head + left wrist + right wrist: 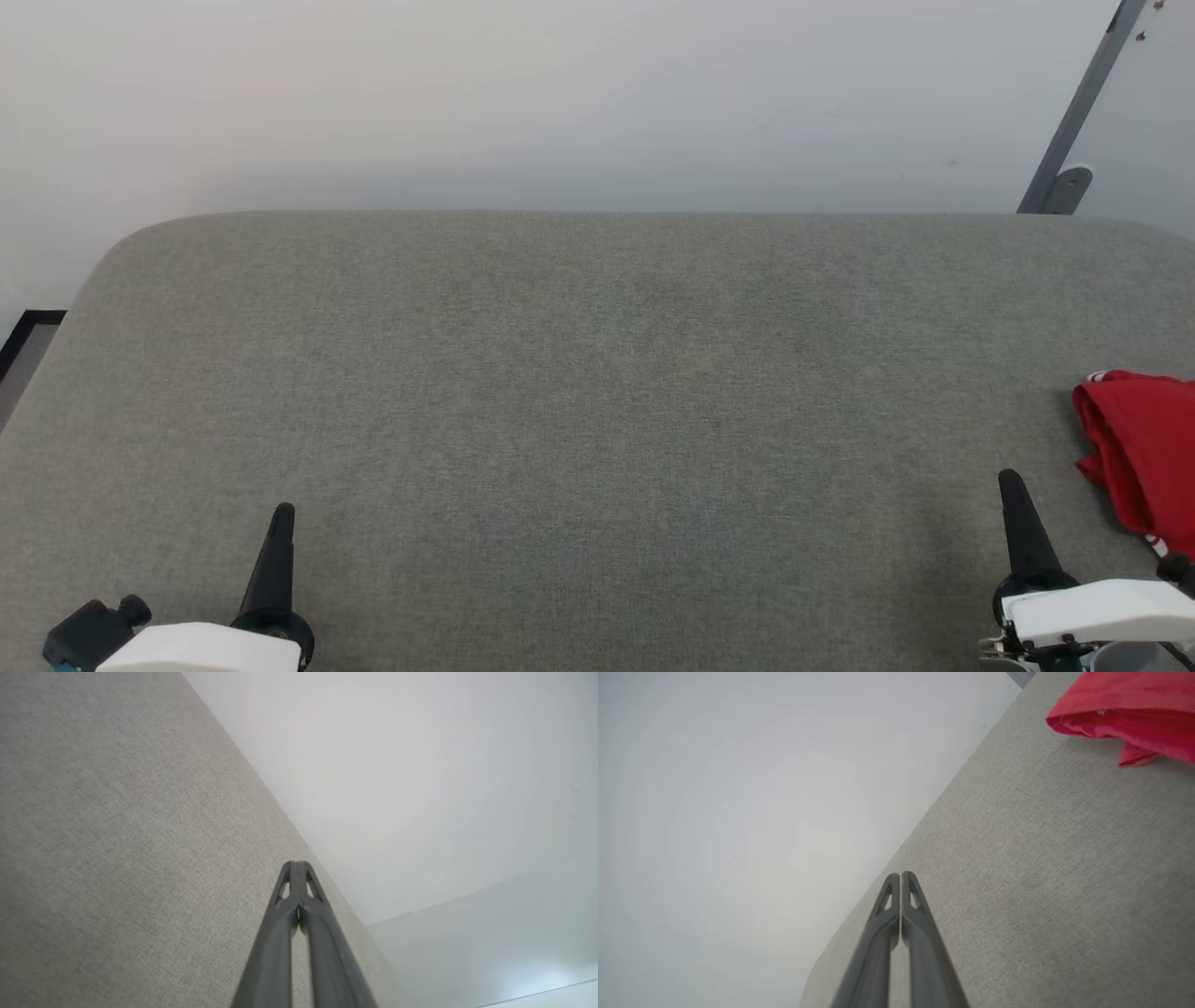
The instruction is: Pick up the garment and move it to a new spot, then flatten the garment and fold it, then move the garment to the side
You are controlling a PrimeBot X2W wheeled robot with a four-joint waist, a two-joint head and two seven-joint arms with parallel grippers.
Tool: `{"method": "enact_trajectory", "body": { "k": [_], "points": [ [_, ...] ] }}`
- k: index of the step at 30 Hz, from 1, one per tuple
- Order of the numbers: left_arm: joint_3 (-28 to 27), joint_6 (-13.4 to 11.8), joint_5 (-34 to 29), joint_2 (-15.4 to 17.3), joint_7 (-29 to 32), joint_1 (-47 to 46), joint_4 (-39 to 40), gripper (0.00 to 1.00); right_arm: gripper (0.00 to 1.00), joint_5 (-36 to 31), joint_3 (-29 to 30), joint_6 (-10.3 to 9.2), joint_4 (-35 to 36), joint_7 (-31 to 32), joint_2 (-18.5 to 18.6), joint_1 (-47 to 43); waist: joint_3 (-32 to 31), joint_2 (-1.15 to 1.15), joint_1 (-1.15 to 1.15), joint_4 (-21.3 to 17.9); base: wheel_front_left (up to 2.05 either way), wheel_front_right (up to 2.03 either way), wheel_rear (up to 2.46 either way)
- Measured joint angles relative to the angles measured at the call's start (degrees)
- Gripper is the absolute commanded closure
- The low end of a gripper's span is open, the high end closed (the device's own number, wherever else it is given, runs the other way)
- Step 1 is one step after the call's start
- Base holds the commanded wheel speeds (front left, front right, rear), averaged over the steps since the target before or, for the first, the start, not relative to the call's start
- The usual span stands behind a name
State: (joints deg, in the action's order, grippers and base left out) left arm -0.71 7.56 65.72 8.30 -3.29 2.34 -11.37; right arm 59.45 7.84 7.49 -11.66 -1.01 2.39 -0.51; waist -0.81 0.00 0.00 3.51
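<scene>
Nearest to me, at the lower left of the head view, my left gripper (283,513) sits over the front of the grey fabric surface (597,392). Its wrist view shows both dark fingers pressed together tip to tip, with nothing between them. At the lower right, my right gripper (1011,481) is likewise closed, its fingers meeting along their length, and it is empty. Both grippers point away from me toward the far edge and sit well apart from one another.

Just beyond the right gripper, to its right, lies the garment (1139,448). It is red cloth, bunched and creased, resting on the surface at the right-hand edge of the head view, which cuts it off. A little white trim shows at its upper and lower borders. It is near the right gripper but apart from it.

Farther out, the surface ends in a rounded far edge against a plain pale wall (560,93). A grey metal strut (1074,121) slants up the wall at the far right.
</scene>
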Motion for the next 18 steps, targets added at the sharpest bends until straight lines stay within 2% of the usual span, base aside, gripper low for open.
{"method": "enact_trajectory", "body": {
  "k": [18],
  "points": [
    [-1.56,-0.01,9.15,-1.52,2.98,-2.36,-0.93,1.0,1.0,10.7,-0.36,0.0,-0.83,2.47,0.12,2.2,0.26,0.0,0.0,-0.93,0.0,0.0,0.0]
  ]
}}
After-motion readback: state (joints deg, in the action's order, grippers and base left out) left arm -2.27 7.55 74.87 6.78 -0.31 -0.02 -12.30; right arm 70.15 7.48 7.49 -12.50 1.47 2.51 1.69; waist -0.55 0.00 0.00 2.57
